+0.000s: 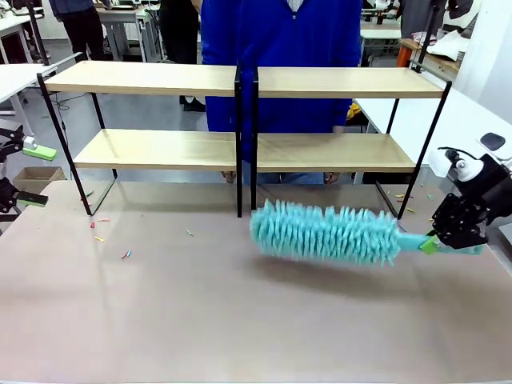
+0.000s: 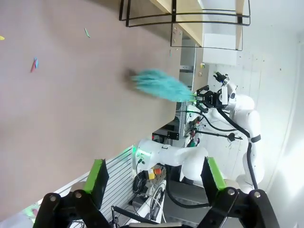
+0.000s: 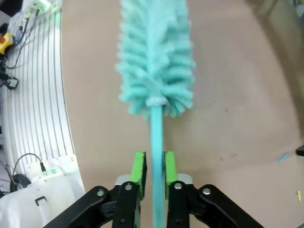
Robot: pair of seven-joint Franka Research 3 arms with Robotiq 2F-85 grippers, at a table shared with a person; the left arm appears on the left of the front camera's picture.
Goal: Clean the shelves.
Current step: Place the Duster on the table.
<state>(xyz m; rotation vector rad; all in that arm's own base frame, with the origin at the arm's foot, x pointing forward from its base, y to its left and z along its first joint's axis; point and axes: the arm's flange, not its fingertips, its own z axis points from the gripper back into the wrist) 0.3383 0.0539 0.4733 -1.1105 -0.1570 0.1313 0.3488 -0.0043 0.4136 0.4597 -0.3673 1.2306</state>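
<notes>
Across the beige table (image 1: 160, 320), the right gripper (image 1: 436, 242) clamps the teal duster's (image 1: 324, 232) handle low before the shelves (image 1: 240, 80) at the far edge, while the left gripper (image 2: 154, 178) hangs spread wide.

The scene is viewed from the robot's side, level across the table (image 1: 240, 320) toward the shelves (image 1: 240, 112). From the left wrist, the tabletop is seen rolled sideways from far off, beyond its own fingers (image 2: 97, 175). From the right wrist, the duster (image 3: 156, 57) is seen close ahead. The duster is shared by all three.
</notes>
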